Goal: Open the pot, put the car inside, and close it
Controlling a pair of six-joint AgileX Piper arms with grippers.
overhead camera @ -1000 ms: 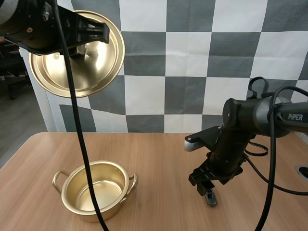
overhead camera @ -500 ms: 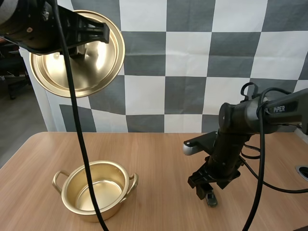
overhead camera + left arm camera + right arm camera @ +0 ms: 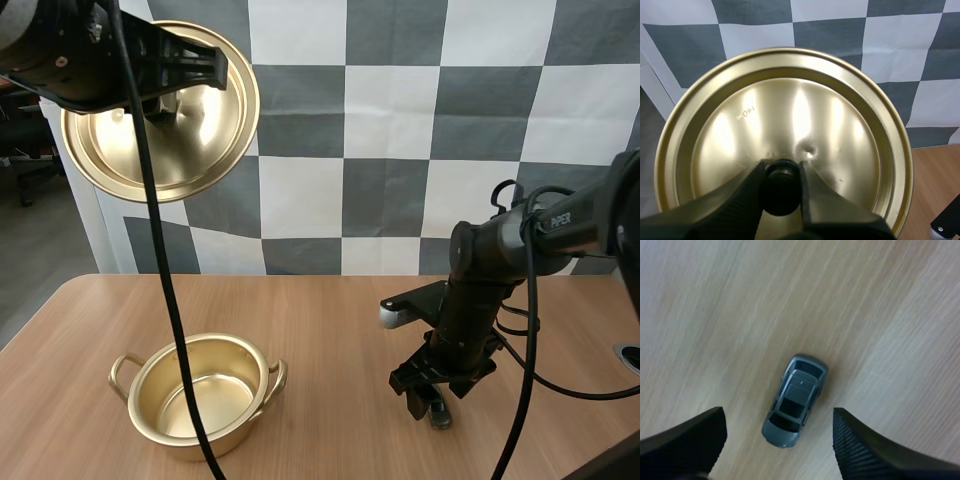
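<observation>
High view: the open pot [image 3: 200,395] is seen on the bench [image 3: 330,320], with the grey car [image 3: 795,400] lying well apart at its 3 o'clock. The right tool [image 3: 777,412] is spread wide over the car (fingers either side, not touching). The lid [image 3: 790,115] is held high at the pot's 11 o'clock, its black knob [image 3: 782,192] pinched by the left tool [image 3: 781,170].

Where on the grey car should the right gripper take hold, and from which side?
Grip the car across its two long sides, near the roof, coming straight down from above. It stands on its wheels on the table, narrow and long, between the open fingers of the right gripper; a slight turn would probably square them to it.
</observation>
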